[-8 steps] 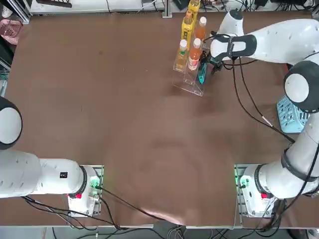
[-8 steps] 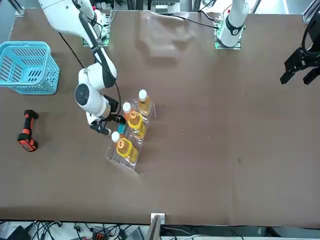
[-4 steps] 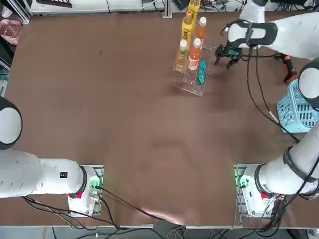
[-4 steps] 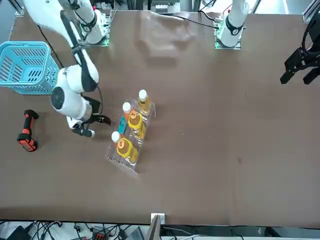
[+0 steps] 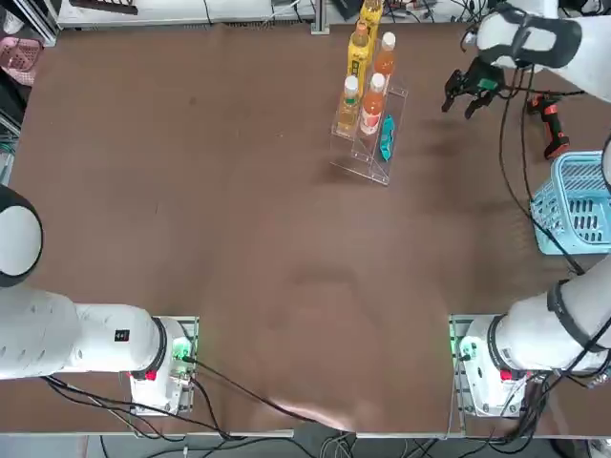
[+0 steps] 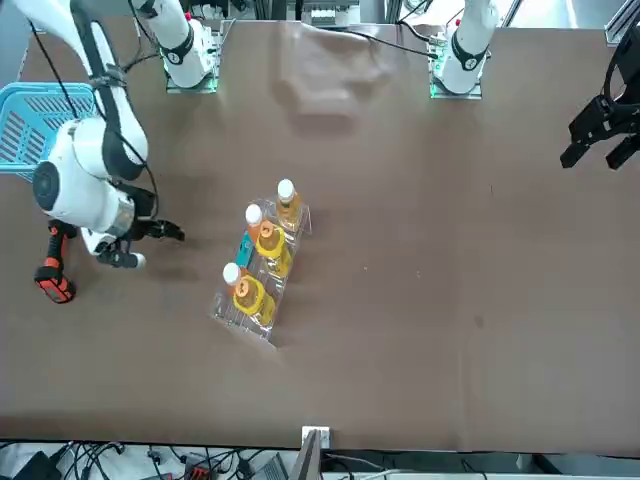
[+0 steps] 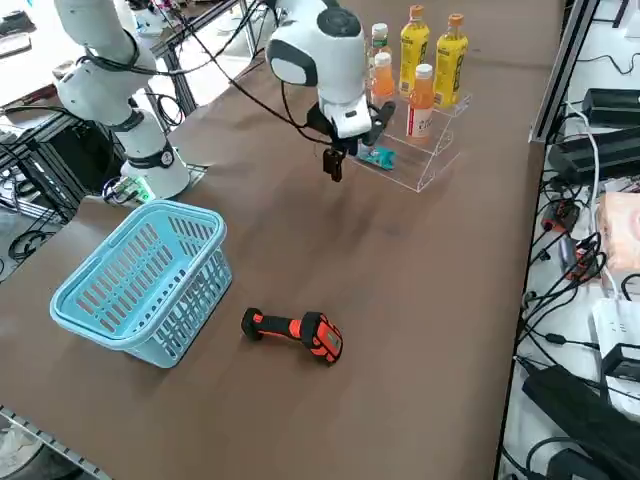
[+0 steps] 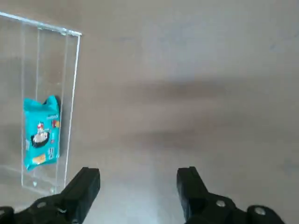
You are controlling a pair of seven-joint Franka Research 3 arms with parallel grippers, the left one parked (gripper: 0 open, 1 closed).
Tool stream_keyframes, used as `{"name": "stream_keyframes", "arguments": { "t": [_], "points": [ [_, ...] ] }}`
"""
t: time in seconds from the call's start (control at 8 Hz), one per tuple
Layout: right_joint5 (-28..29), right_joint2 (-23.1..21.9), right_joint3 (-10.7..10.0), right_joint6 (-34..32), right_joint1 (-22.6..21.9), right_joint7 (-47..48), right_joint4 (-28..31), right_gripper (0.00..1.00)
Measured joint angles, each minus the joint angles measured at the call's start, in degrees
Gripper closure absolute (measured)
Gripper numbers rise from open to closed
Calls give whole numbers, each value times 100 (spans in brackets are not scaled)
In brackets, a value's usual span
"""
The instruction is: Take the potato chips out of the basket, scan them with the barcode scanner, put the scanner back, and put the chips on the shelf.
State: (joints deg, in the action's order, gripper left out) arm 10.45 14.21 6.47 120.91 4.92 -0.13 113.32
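Teal-blue chips packet [image 8: 41, 132] sits on the clear acrylic stepped shelf [image 5: 368, 164] (lying flat); right gripper [image 8: 138, 186] jaws released, empty.

1. I see a brown table [image 5: 239, 239] with most of its surface bare.
2. Five drink bottles stand upright in a cluster: two yellow bottles [image 7: 432, 45] at the back, three orange or amber bottles [image 7: 421, 100] with white caps in front.
3. Black cables [image 7: 560, 330] trail along the table's edge in the right side view.
4. A pink basket [image 5: 21, 59] sits off the table's far left corner in the top view.
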Motion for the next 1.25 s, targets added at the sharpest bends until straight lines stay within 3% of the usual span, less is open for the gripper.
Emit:
{"name": "stream_keyframes", "arguments": {
  "t": [0.25, 0.62, 1.0, 1.25],
  "points": [
    [-418, -318, -18, -1248, 291, -260, -751, 0],
    [-780, -428, -28, -2818, 548, -429, -2189, 0],
    [-998, -421, -24, -3758, 579, -434, -3186, 0],
    [-1071, -423, 55, -4035, 502, -433, -3523, 0]
  ]
}}
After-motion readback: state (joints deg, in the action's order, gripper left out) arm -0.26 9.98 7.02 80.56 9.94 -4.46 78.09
